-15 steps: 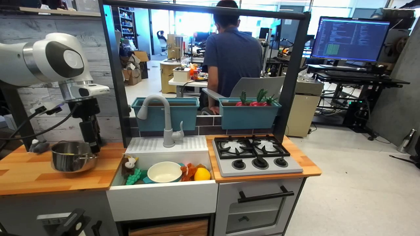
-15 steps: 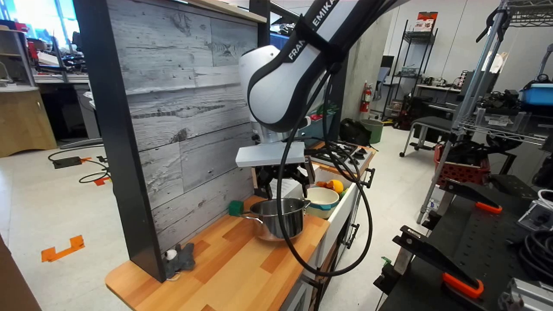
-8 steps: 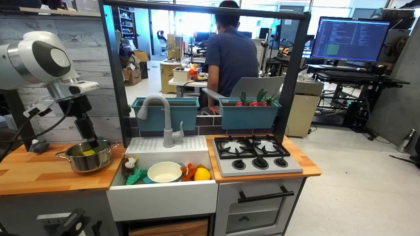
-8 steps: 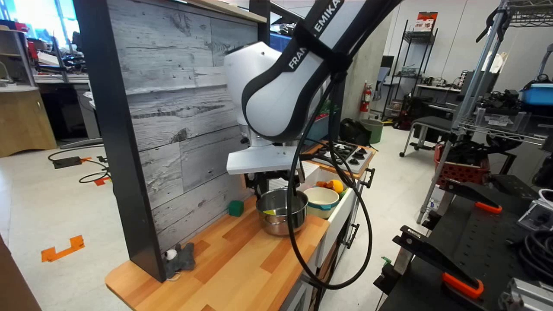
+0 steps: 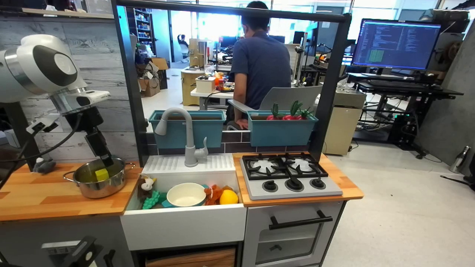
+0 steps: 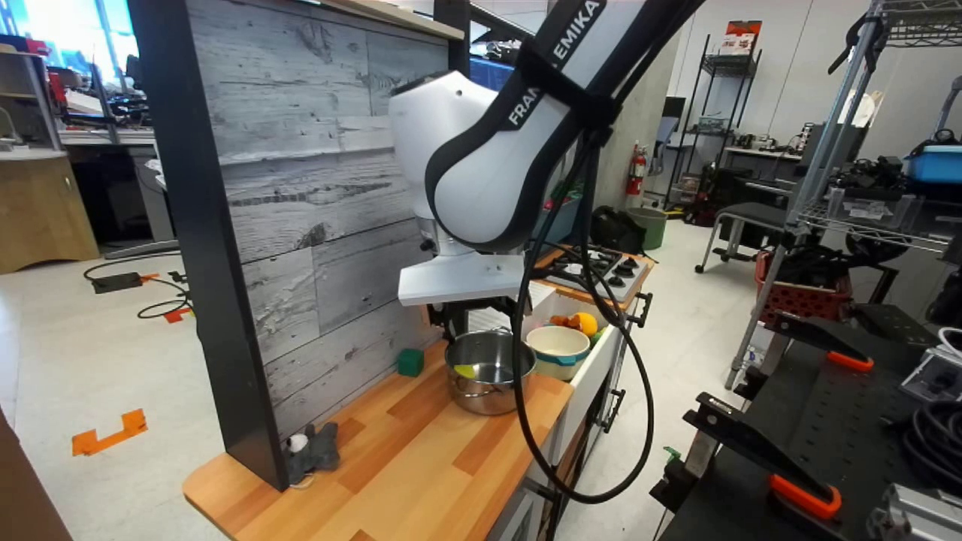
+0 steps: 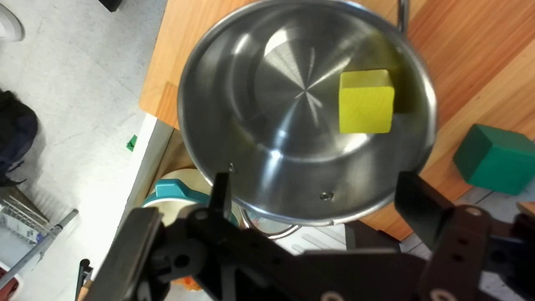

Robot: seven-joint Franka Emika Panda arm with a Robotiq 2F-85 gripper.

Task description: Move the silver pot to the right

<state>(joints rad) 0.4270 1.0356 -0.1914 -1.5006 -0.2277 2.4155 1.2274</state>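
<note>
The desk [image 6: 391, 466] is made of stripy orange-brown wood. Next to it is the white, box-shaped sink [image 5: 183, 228]. The shiny, round, silver metal pot [image 5: 100, 189], with two handles, stands upright on the desk, at the end close to the sink. In an exterior view, it is left of the sink. The black tool [image 7: 313, 184] points down at the pot's rim. Its two fingers [image 7: 418, 198] are spread wide apart, with one handle showing between them. I cannot tell if they touch the pot. A round, cream bowl [image 5: 185, 195] with blue-green handles sits in the sink. A small, grey, soft toy [image 6: 319, 448] lies on the desk, well apart from the pot. A green, cube-shaped block [image 7: 497, 161] sits near the pot. A yellow, cube-shaped block [image 7: 365, 108] lies inside the pot.
</note>
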